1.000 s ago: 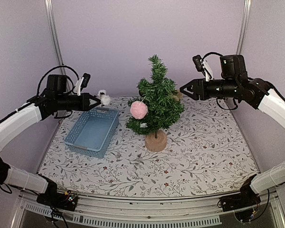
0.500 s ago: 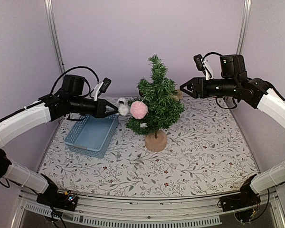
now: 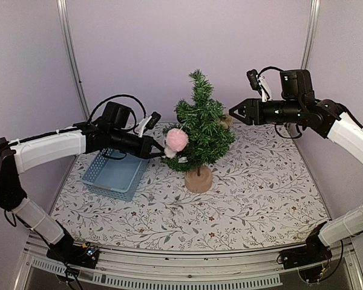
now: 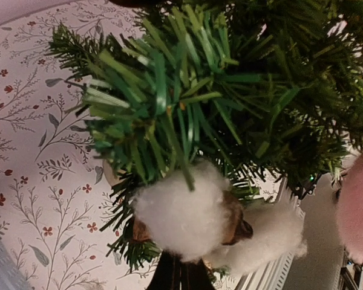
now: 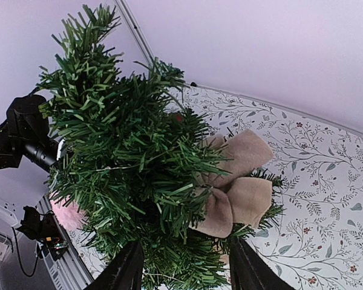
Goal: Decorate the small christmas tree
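The small christmas tree stands mid-table on its round wooden base. A pink pompom hangs on its left side and a tan fabric bow on its right. My left gripper is shut on a white cotton ornament and holds it against the tree's lower left branches. In the left wrist view the ornament sits under green needles, just above the shut gripper. My right gripper is open and empty just right of the bow; in the right wrist view this gripper is spread below the bow.
A blue basket stands left of the tree, under my left arm. The floral tablecloth covers the table. Walls close in at the back and sides.
My left gripper has carried the white ornament rightward from over the basket to the tree's lower left branches. The right arm has stayed in place.
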Robot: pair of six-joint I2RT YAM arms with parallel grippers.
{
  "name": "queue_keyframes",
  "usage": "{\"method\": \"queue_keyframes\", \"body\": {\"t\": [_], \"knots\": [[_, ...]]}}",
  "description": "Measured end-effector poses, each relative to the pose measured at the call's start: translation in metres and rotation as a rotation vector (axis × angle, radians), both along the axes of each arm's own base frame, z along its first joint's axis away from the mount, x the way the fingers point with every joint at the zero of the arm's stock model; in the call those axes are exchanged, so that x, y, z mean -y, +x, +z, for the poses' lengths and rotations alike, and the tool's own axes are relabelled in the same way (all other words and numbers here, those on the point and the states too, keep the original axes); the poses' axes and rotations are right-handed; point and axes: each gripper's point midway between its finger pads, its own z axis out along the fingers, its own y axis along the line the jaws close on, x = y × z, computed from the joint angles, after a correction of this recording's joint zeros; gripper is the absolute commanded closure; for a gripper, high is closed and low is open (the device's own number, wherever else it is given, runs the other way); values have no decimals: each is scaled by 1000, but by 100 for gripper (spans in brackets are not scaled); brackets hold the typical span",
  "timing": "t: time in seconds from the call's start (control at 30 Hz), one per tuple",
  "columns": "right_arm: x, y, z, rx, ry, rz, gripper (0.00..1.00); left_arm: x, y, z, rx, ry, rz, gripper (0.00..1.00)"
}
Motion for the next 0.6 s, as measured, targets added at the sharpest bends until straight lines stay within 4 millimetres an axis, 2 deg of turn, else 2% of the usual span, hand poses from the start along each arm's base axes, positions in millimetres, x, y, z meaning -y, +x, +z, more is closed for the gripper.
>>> {"method": "queue_keyframes", "body": {"t": [0.17, 0.4, 0.43, 0.53, 0.6], "knots": [[0, 0, 0, -1, -1, -1, 48, 11, 0, -7, -15, 8, -24, 100], [0, 0, 0, 0, -1, -1, 48, 21, 2, -4, -2, 12, -47, 100], [0, 0, 0, 0, -1, -1, 48, 22, 2, -4, -1, 15, -52, 98], [0, 0, 0, 0, -1, 0, 48, 26, 1, -5, 1, 22, -64, 81], [0, 0, 0, 0, -1, 0, 48, 27, 2, -6, -2, 24, -61, 76]]}}
